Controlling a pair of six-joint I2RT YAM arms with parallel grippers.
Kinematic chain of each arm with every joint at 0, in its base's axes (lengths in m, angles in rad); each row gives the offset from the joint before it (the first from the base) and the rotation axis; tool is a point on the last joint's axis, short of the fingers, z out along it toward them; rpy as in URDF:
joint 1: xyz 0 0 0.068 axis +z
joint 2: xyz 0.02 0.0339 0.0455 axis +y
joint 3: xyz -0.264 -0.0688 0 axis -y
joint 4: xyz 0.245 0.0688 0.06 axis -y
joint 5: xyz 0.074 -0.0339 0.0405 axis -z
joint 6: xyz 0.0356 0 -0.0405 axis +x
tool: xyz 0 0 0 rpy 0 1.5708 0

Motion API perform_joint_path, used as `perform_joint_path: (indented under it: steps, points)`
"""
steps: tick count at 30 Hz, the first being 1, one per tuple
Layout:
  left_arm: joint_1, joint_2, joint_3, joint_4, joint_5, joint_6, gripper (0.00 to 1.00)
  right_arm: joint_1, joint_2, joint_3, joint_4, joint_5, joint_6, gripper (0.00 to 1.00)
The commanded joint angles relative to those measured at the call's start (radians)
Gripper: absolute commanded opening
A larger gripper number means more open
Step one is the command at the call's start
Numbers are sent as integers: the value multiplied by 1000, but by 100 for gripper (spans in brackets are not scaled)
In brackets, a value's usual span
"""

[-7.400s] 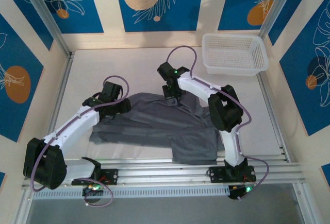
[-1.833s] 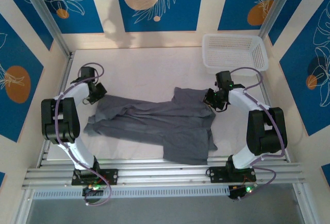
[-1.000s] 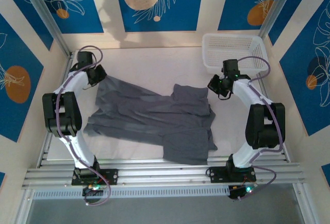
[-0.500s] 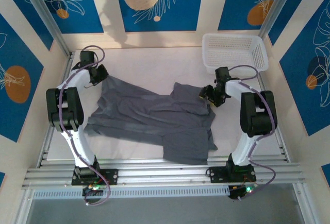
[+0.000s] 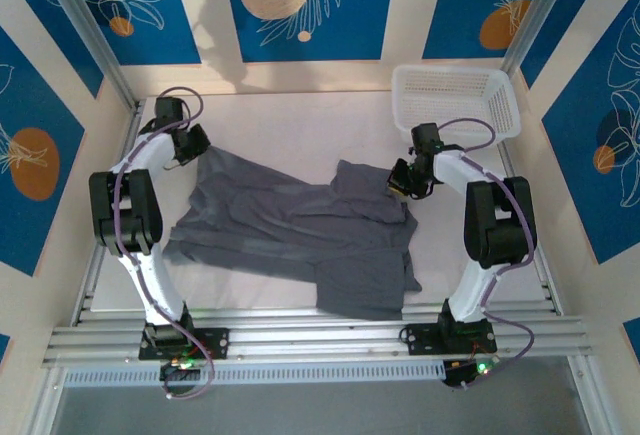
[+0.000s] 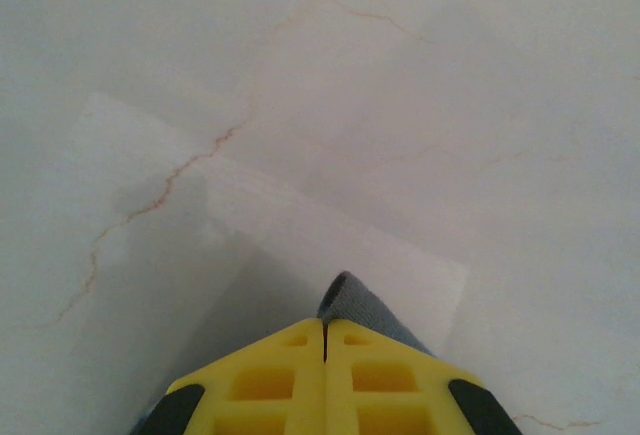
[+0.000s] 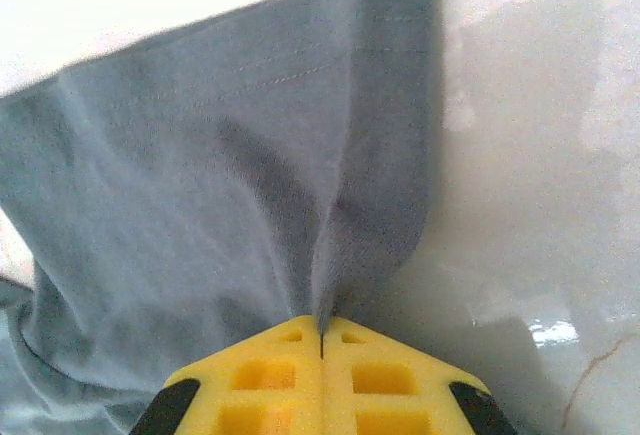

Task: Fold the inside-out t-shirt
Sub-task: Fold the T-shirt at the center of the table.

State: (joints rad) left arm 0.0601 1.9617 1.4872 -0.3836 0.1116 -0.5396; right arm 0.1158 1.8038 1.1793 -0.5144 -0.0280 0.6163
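I see the plain slate-grey inside-out t-shirt point(image 5: 300, 225) lying rumpled and unfolded across the middle of the table point(image 5: 290, 125), one corner reaching toward ten o'clock, a bunched edge toward two o'clock and a flat flap toward five o'clock.

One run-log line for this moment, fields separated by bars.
left gripper: shut on t-shirt | right gripper: shut on t-shirt | t-shirt: spread on table, unfolded | basket: far right corner

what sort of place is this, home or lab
Likely a lab robot cell: left arm and right arm bolted to an aluminium rail, blue printed panels walling a white table, a grey t-shirt spread on it.
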Motion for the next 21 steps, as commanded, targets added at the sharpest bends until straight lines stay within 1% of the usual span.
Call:
perform_joint_path:
  steps: [1,4,7,11,17,21]
  points:
    - [-5,10,48,-19,-5,6,0,0,19,32,-21,-32,-2,0]
    - [-3,20,91,-37,-15,11,0,-2,11,86,-45,-12,-16,0]
    - [3,22,146,-68,-23,15,0,-13,-30,152,-67,4,-31,0]
    - [6,17,172,-75,-22,12,0,-35,-91,174,-26,6,-18,0]
    - [5,26,140,-65,-4,-3,0,-30,-44,185,-12,-31,-19,0]
    - [6,23,138,-78,-27,6,0,-30,-28,219,-39,-50,-31,0]
